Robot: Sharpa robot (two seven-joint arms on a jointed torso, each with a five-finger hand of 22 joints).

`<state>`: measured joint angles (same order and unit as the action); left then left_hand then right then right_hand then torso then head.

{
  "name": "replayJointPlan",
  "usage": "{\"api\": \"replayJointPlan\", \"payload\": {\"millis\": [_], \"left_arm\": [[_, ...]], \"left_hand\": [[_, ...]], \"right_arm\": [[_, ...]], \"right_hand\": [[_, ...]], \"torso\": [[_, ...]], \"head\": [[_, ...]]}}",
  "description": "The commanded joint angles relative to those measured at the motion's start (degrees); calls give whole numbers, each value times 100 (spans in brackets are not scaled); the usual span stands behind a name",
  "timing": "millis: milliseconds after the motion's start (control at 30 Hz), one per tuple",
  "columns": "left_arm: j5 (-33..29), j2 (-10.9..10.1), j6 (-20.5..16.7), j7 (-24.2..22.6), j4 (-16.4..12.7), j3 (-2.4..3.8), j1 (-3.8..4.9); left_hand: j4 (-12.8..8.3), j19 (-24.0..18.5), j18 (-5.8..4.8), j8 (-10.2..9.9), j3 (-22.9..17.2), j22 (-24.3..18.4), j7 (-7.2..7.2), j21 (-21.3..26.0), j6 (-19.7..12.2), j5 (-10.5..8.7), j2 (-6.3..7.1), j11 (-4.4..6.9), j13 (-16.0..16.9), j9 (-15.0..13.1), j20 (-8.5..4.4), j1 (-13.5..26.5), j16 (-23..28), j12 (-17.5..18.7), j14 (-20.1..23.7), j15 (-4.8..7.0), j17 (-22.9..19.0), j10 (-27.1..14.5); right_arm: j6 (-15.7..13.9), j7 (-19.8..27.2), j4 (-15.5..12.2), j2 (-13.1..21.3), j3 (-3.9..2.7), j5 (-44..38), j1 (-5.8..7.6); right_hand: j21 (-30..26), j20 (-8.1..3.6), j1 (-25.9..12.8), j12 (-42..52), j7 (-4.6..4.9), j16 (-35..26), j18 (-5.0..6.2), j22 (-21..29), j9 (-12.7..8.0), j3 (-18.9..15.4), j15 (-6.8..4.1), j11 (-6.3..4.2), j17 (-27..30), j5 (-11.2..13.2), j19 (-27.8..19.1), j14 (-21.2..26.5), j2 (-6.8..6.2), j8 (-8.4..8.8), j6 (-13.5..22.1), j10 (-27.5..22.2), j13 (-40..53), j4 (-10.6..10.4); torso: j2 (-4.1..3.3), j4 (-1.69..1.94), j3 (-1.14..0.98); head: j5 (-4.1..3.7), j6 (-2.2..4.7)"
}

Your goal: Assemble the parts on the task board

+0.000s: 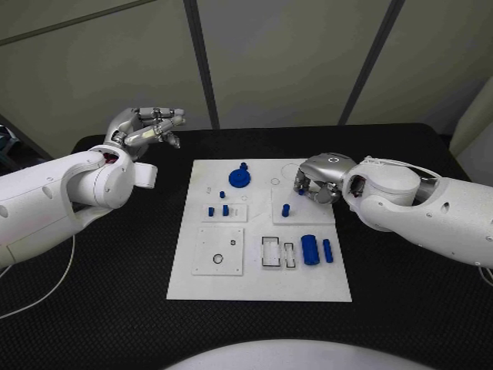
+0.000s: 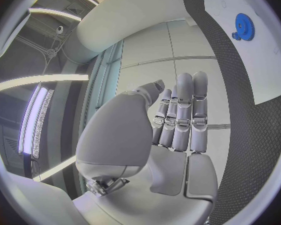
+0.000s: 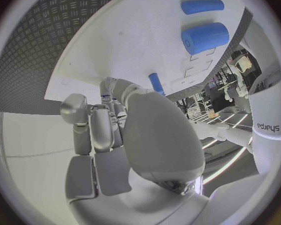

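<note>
The white task board [image 1: 258,270] lies in the middle of the black table. On it stand a blue gear [image 1: 242,177], small blue pegs [image 1: 218,210] and another peg [image 1: 286,208]. A thick blue cylinder [image 1: 310,248] and a thinner one [image 1: 327,250] lie near its right edge. My right hand [image 1: 319,181] is lowered over the board's far right part with its fingers curled down. In the right wrist view its fingertips [image 3: 112,92] are above the board, close to a blue peg [image 3: 156,83]. My left hand [image 1: 146,127] is raised off the board's far left corner and holds nothing.
The board has empty rectangular slots [image 1: 276,252] and a square plate with a round hole [image 1: 219,250]. Black table [image 1: 113,293] surrounds the board on all sides. In the left wrist view the blue gear [image 2: 243,26] sits far from my left hand [image 2: 178,125].
</note>
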<state>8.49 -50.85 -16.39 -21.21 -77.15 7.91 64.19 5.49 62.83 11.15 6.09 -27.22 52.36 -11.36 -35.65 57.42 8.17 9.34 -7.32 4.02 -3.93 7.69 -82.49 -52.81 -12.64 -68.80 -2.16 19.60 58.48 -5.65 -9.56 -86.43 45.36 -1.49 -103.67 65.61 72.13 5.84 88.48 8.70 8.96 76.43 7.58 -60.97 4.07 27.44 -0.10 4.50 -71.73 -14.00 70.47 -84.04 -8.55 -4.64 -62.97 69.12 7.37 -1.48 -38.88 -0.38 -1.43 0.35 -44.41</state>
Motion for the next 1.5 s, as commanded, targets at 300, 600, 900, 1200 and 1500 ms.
{"api": "replayJointPlan", "payload": {"millis": [300,600,900,1200,1500], "left_arm": [[-29,14,-6,-28,9,6,10],[-29,12,-3,-19,16,6,10],[-29,8,11,-2,23,5,10],[-29,12,27,7,29,5,10],[-29,11,33,8,30,5,10]], "left_hand": [[-47,-15,-64,36,-5,-4,-12,17,-39,-18,3,-10,-10,8,-12,-67,27,-43,36,11,-10,-51],[-47,-15,-64,36,-5,-4,-12,17,-39,-18,3,-10,-10,8,-12,-67,27,-43,36,11,-10,-51],[-51,-16,-65,35,-1,-4,-17,17,-46,-20,9,-16,-12,9,-12,-62,30,-46,37,8,-17,-66],[-52,-16,-66,36,0,-4,-18,17,-48,-21,10,-17,-13,9,-11,-58,31,-46,37,7,-19,-73],[-51,-16,-67,36,2,-4,-19,17,-49,-22,11,-19,-14,9,-10,-54,32,-46,36,5,-21,-79]], "right_arm": [[-383,20,-183,97,-2,128,6],[-258,-80,-231,147,-4,214,9],[-50,-202,-182,124,-5,230,10],[23,-231,-108,45,-5,232,10],[82,-217,-16,-35,-4,232,10]], "right_hand": [[66,-17,-117,-34,-14,6,-114,-63,22,72,-22,3,-4,-19,73,-261,1,-24,-87,57,-4,26],[58,-11,-311,-82,-15,10,-113,-54,12,65,-18,3,8,49,56,-261,-25,8,-62,35,-22,36],[-63,65,-570,-320,92,-13,-89,98,-37,97,83,126,57,151,-54,-243,-156,119,288,-341,-148,20],[-171,132,-684,-455,112,-28,-60,234,-30,127,140,198,96,193,-135,-230,-248,104,487,-632,-260,20],[-167,141,-691,-391,111,-45,-62,217,3,179,138,185,129,189,-108,-219,-188,45,367,-559,-275,31]], "torso": [[-5,6,2],[-6,8,4],[-5,4,4],[-10,7,6],[-9,7,8]], "head": [[-13,7],[-23,7],[-26,-1],[-28,-6],[-18,-10]]}}
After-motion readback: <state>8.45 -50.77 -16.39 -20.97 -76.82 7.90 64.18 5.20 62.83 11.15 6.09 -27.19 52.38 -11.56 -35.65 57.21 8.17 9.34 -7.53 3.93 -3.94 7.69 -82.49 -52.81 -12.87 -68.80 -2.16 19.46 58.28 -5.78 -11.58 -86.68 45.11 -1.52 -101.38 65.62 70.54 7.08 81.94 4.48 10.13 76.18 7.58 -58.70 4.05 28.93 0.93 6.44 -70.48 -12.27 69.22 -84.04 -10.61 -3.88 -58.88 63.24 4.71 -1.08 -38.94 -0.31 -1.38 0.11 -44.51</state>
